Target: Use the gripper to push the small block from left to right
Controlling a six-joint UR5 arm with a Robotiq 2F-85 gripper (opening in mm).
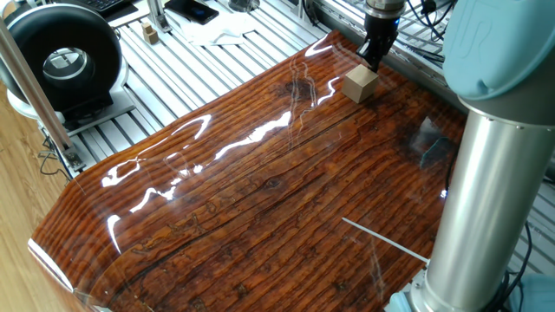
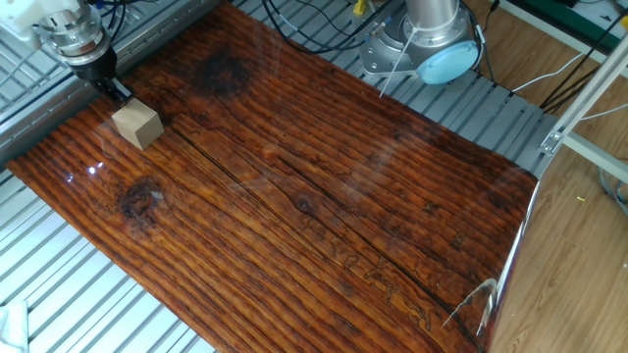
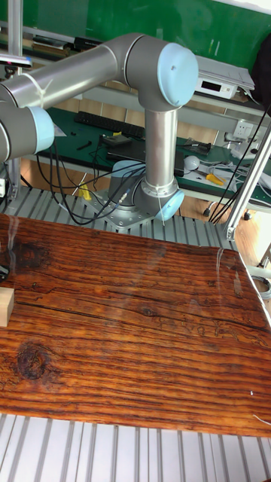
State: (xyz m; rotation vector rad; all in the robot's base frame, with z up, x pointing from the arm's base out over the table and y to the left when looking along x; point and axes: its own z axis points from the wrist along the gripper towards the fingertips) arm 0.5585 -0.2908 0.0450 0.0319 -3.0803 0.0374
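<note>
Pincer (image 1: 373,59) and small block (image 1: 361,84) are sitting together at one far corner of the glossy wooden surface (image 1: 260,191), and we are seeing them from three sides. In one fixed view the black fingers are pointing down just behind the tan cube, their tips reaching its upper back edge; whether they are touching it we cannot tell. In the other fixed view the pincer (image 2: 116,90) is hanging under its silver wrist, right beside the small block (image 2: 136,125), which is resting flat on the surface (image 2: 324,186) close to the edge that borders the ribbed metal frame (image 2: 88,294). We are reading the fingers as drawn close together with nothing between them, though the gap is too small for us to be sure, so we cannot tell their state. In the tall fixed view only a sliver of the small block (image 3: 5,307) is showing at the left border, and a black tip of the pincer is showing just above it; the arm (image 3: 150,113) is rising from its base (image 3: 147,203) behind the surface (image 3: 135,331). A black round fan (image 1: 65,61) is standing off the surface, well apart from the cube.
</note>
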